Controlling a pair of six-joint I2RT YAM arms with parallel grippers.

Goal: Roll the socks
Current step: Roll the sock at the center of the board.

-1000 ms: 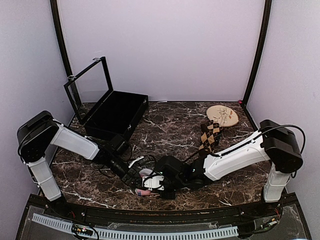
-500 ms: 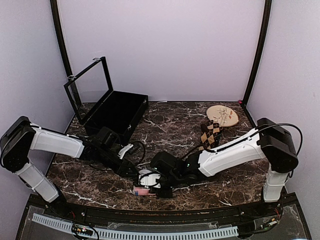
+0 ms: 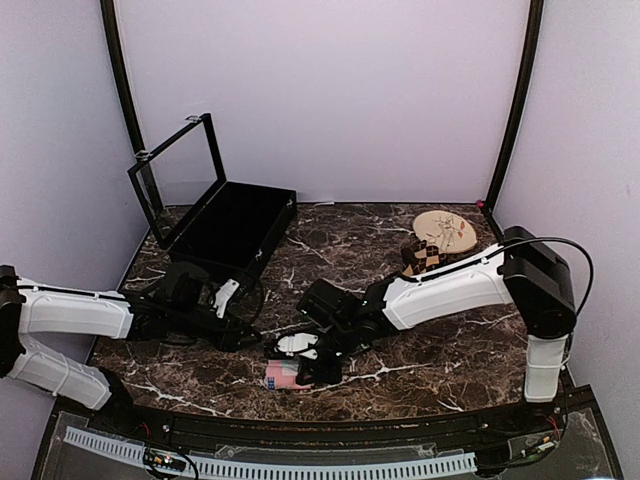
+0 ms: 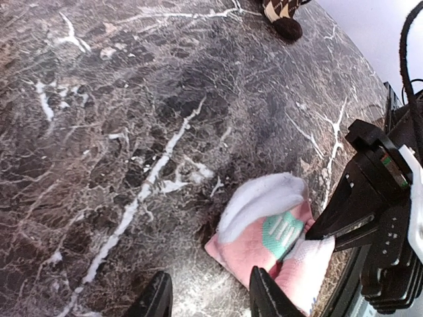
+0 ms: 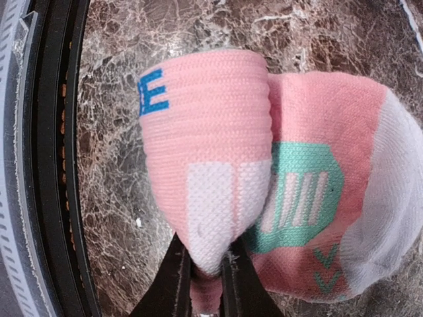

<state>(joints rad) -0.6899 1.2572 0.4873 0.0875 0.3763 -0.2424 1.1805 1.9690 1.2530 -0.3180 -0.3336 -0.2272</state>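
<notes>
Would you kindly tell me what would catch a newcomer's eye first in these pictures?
The folded pink sock at the near edge of the table, pinched by the right tool, stands out most. The argyle sock lies far right by the tan plate, and an open black case sits back left.

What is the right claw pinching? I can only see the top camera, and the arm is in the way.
Observer: The right claw is shut on a folded-over end of the soft pink fabric sock.
Operator: Does it have pictures?
Observer: Yes, a green patch with pale stripes, and a blue letter on the ribbed part.
Operator: Is the left claw holding anything?
Observer: No, the left claw is open, with nothing between its fingers.
</notes>
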